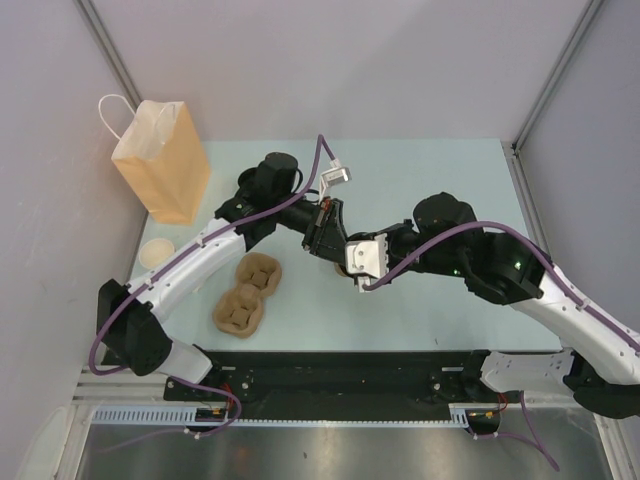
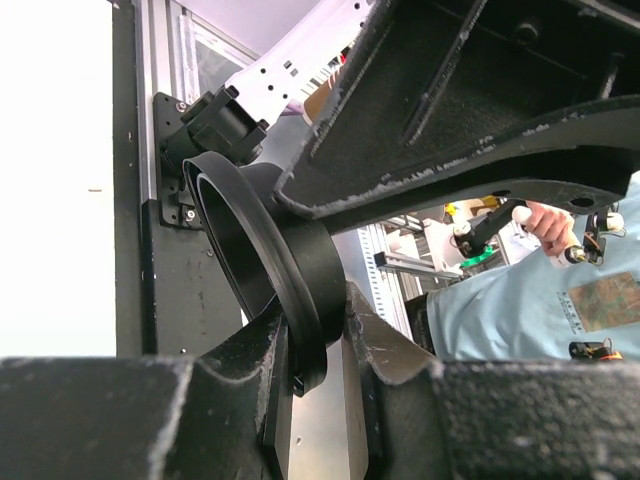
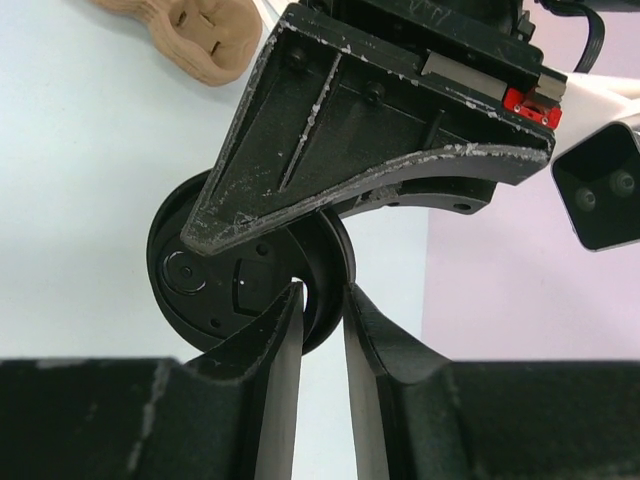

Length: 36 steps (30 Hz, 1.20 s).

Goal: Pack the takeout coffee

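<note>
A bare black plastic lid [image 3: 215,285] is held in the air over the table's middle, tilted on edge. My left gripper [image 1: 328,240] pinches its rim and my right gripper [image 1: 342,262] is part open around the rim from the opposite side. In the left wrist view the lid [image 2: 305,255] shows a hollow underside with no cup in it, clamped by my left gripper [image 2: 318,310]. In the right wrist view my right gripper [image 3: 322,295] is still part open around the rim. A scrap of brown [image 1: 334,267] shows under the grippers; I cannot tell what it is. No lidded brown cup is in view.
A tan paper bag [image 1: 165,160] with white handles stands at the back left. A lidless tan cup with a cream top [image 1: 155,250] sits in front of it. A brown pulp cup carrier [image 1: 247,290] lies left of centre, also in the right wrist view [image 3: 200,35].
</note>
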### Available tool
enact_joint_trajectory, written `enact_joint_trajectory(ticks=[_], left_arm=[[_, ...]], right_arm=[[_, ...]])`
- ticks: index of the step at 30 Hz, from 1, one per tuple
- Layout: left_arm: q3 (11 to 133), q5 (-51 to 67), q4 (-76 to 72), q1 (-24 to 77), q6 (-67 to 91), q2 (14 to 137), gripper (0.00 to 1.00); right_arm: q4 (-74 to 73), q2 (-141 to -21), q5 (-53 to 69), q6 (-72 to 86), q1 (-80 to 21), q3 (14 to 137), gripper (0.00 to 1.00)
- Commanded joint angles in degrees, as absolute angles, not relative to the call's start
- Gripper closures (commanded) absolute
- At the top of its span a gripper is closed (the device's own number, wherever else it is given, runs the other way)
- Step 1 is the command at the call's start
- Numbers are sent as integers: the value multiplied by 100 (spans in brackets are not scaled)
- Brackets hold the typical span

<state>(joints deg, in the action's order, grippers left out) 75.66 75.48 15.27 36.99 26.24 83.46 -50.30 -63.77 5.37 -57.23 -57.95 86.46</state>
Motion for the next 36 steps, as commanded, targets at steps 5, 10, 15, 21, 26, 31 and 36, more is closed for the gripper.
enact_joint_trajectory(ticks=[5, 10, 15, 21, 26, 31, 36], left_arm=[[7375, 7778, 757, 3727, 3084, 8060, 90], [7374, 7787, 563, 3727, 3225, 8042, 90], [7383, 7813, 501, 3727, 3261, 8059, 90], [7339, 7840, 422, 3727, 3287, 8042, 90], [7242, 7700, 474, 3622, 3217, 7954, 56], [7093, 7322, 685, 3140, 3033, 7691, 22], [6988, 6830, 1177, 2331, 2584, 7305, 3]], right_arm=[[-4922, -6161, 440, -5660, -5827, 8578, 72], [-4843, -6179, 474, -5651, -5827, 8534, 73], [-4755, -6214, 422, -5643, -5836, 8499, 77], [-4737, -6249, 387, -5643, -5845, 8499, 100], [-4729, -6249, 378, -5590, -5819, 8499, 100], [-4729, -6284, 676, -5441, -5389, 8499, 100], [-4746, -6477, 1326, -5187, -4668, 8534, 100]])
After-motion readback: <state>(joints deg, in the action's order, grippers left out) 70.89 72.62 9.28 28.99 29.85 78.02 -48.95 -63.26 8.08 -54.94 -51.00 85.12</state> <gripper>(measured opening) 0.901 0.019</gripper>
